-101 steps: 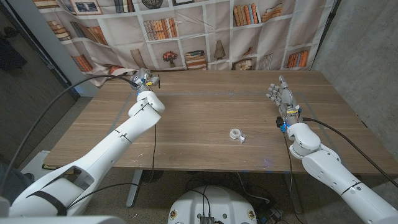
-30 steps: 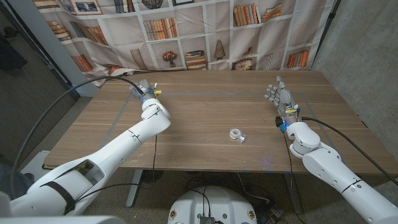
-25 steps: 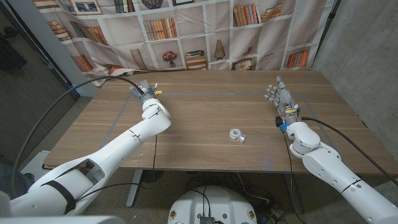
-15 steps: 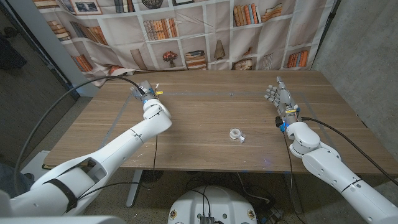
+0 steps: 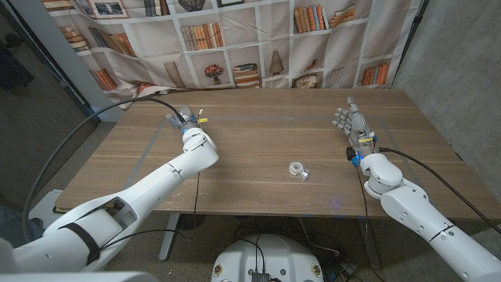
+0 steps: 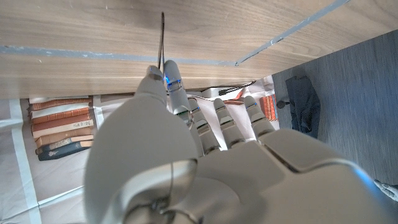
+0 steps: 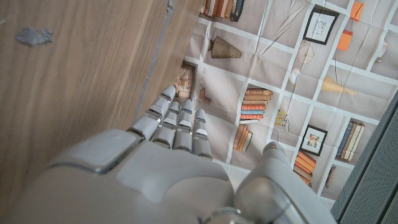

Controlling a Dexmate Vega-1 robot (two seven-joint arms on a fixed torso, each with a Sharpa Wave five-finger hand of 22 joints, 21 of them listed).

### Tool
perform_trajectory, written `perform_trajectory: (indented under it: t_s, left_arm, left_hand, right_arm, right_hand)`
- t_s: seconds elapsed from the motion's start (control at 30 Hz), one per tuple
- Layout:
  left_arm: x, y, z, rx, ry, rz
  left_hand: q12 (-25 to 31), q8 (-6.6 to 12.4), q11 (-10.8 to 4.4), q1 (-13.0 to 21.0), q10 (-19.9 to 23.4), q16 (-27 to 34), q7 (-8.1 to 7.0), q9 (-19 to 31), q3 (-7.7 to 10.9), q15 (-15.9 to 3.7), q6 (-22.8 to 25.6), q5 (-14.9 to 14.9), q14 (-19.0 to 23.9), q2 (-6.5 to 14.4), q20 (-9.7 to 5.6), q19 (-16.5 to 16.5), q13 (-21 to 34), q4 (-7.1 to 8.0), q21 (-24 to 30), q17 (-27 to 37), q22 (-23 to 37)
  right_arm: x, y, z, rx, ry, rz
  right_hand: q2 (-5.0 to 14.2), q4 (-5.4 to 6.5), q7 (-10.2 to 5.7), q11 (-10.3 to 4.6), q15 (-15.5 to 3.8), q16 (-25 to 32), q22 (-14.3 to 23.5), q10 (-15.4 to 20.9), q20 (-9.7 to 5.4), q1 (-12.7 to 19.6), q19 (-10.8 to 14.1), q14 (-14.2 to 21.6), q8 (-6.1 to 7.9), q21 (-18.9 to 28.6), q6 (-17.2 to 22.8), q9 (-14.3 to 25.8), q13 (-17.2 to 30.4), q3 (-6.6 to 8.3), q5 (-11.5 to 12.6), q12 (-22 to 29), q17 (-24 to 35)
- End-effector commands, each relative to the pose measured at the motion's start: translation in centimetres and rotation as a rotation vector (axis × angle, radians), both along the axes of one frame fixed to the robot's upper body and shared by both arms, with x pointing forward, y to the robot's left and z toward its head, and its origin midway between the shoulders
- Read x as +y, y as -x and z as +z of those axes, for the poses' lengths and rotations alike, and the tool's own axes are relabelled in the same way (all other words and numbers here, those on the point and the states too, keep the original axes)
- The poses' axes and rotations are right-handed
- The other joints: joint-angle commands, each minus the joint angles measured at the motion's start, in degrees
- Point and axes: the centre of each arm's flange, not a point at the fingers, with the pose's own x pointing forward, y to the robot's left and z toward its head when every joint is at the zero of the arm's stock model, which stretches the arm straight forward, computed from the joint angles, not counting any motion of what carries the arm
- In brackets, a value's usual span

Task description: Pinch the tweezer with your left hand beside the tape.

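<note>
left hand [image 5: 182,118] with tweezer [image 6: 163,37] shifted toward tape [image 5: 297,169]

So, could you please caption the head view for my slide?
Left hand holds the tweezer at the table's far left; tape sits mid-table.

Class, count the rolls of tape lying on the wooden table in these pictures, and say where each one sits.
1. A small clear roll of tape lies near the table's front edge, about midway between the two arms. Nothing else on the table looks like a roll of tape.
</note>
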Motion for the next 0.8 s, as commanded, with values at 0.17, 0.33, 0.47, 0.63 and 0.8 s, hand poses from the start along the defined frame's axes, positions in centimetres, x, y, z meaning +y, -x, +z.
perform_trajectory:
  t_s: [0.17, 0.33, 0.47, 0.63, 0.8]
  left_arm:
    - [-0.25, -0.66, -0.71, 0.037, -0.032, 0.026]
    - [-0.34, -0.93, -0.86, 0.046, -0.036, 0.025]
    - [-0.43, -1.13, -1.08, 0.055, -0.039, 0.021]
    - [-0.49, -1.24, -1.34, 0.064, -0.039, 0.025]
    - [-0.49, -1.3, -1.58, 0.073, -0.039, 0.026]
  left_hand:
    - [-0.2, -0.19, 0.12, -0.5, -0.5, -0.2, -0.08, 0.2, 0.41, -2.98, -0.7, -0.1, -0.1, -0.1, 0.04, 0.2, 0.1, 0.19, -0.2, 0.2, 0.1]
    - [-0.2, -0.21, 0.15, -0.5, -0.7, -0.1, -0.24, 0.2, 0.5, -2.86, -0.8, -0.1, 0.0, -0.1, 0.04, 0.2, 0.1, 0.19, -0.3, 0.2, 0.1]
    - [-0.2, -0.22, 0.11, -0.6, -0.8, -0.1, -0.21, 0.2, 0.54, -2.84, -0.9, -0.1, -0.1, -0.1, 0.04, 0.2, 0.2, 0.2, -0.3, 0.2, 0.1]
    - [-0.2, -0.26, -0.01, -0.6, -0.9, -0.1, -0.22, 0.2, 0.6, -2.83, -1.0, -0.1, -0.1, -0.1, 0.05, 0.2, 0.2, 0.2, -0.4, 0.2, 0.1]
    - [-0.3, -0.25, -0.2, -0.6, -1.0, -0.2, -0.35, 0.2, 0.67, -2.83, -1.1, 0.0, -0.2, -0.1, 0.05, 0.2, 0.2, 0.19, -0.5, 0.2, 0.1]
  right_arm:
    - [0.12, -0.16, -0.09, 0.006, 0.003, 0.004]
    - [0.22, -0.21, -0.09, 0.009, 0.002, 0.004]
    - [0.3, -0.29, -0.23, 0.014, 0.0, 0.005]
    - [0.33, -0.34, -0.31, 0.016, 0.002, 0.006]
    - [0.31, -0.36, -0.33, 0.018, 0.002, 0.005]
  right_hand:
    - [0.55, -0.32, -0.03, -0.02, 0.16, -0.1, 0.2, 0.5, 0.05, 0.3, 0.6, 0.4, -0.03, -0.1, 0.4, 0.1, 0.1, 0.2, -0.1, 0.0, 0.3]
    - [0.57, -0.34, 0.01, -0.04, 0.16, -0.1, 0.2, 0.5, 0.06, 0.3, 0.6, 0.4, -0.03, -0.1, 0.4, 0.1, 0.1, 0.19, -0.1, 0.0, 0.3]
    - [0.58, -0.35, 0.01, 0.01, 0.15, -0.1, 0.2, 0.5, 0.04, 0.3, 0.6, 0.4, -0.02, -0.2, 0.4, 0.1, 0.1, 0.19, -0.1, 0.0, 0.3]
    - [0.59, -0.37, -0.01, -0.01, 0.11, -0.1, 0.2, 0.5, 0.05, 0.3, 0.7, 0.4, -0.04, -0.2, 0.4, 0.1, 0.1, 0.17, -0.1, 0.0, 0.3]
    - [0.59, -0.39, -0.01, -0.02, 0.09, -0.1, 0.2, 0.5, 0.08, 0.3, 0.7, 0.5, -0.04, -0.2, 0.3, 0.1, 0.1, 0.16, -0.1, 0.0, 0.3]
